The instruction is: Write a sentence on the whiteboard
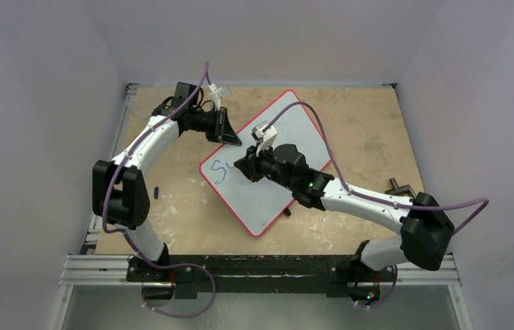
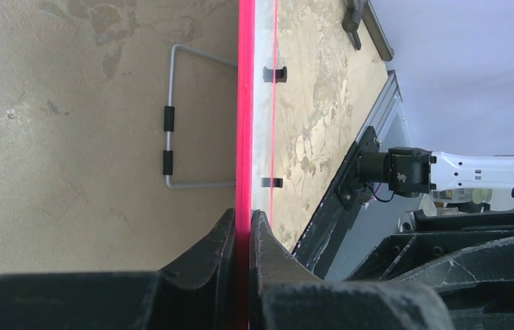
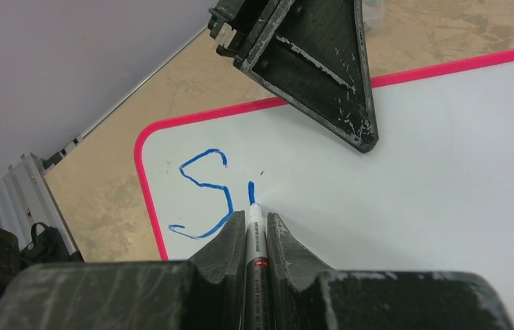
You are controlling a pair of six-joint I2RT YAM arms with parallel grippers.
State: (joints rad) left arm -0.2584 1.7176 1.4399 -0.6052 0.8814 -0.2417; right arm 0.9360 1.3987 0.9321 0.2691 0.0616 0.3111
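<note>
The whiteboard (image 1: 261, 206) lies tilted mid-surface (image 1: 371, 124); the left pincer (image 2: 243, 216) is clenched on its red rim, steadying it; the right pincer (image 3: 250, 220) grasps a marker (image 3: 254, 237), tip on the board. Of the sentence (image 3: 206, 196) only an "S" and one short stroke show; the second letter likely comes next, running toward 3 o'clock in the right wrist view, where bare board lies open; the left pincer crowds 12 o'clock, the rim lies at 9.

Robotics lab test cell | plain pale-grey enclosure walls (image 1: 34, 103) at 9, 12 and 3 o'clock | worn, stained tan tabletop (image 1: 364, 130) | silver aluminium extrusion rail (image 1: 95, 269) at 6 o'clock, white-and-black robot arms (image 1: 364, 199) bolted along it
</note>
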